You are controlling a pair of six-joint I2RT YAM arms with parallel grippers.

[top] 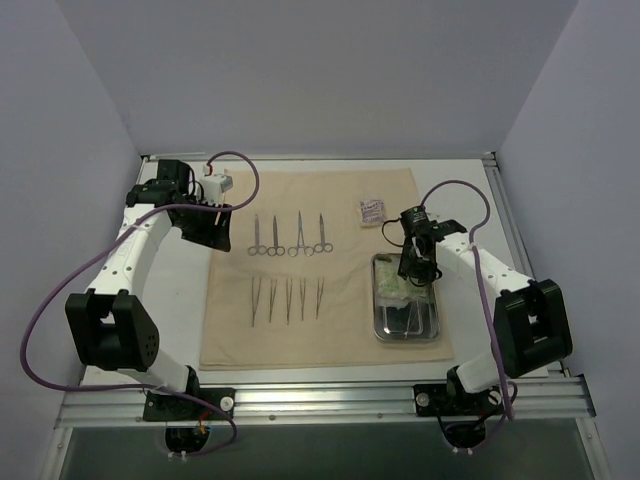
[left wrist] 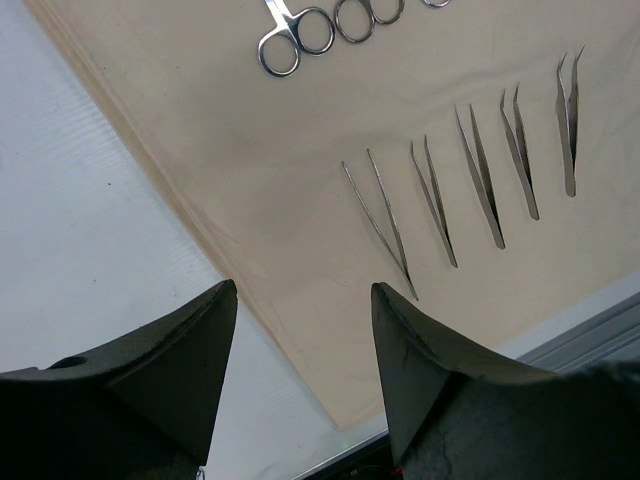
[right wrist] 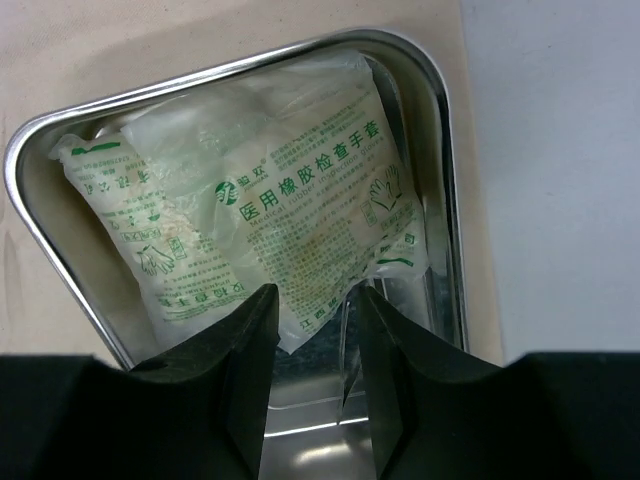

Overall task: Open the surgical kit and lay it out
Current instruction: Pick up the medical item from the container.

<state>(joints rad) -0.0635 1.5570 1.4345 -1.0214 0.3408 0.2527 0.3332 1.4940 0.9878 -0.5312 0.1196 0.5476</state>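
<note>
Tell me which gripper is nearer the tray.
Right. The right gripper hangs over the tray, above its packets; the left gripper is far off, at the left edge of the cloth, beyond the tweezers.

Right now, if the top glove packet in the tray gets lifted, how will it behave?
Probably floppy and light: the packet looks thin and crinkled. Its glossy plastic may slip. It overlaps a second packet, which might drag along.
</note>
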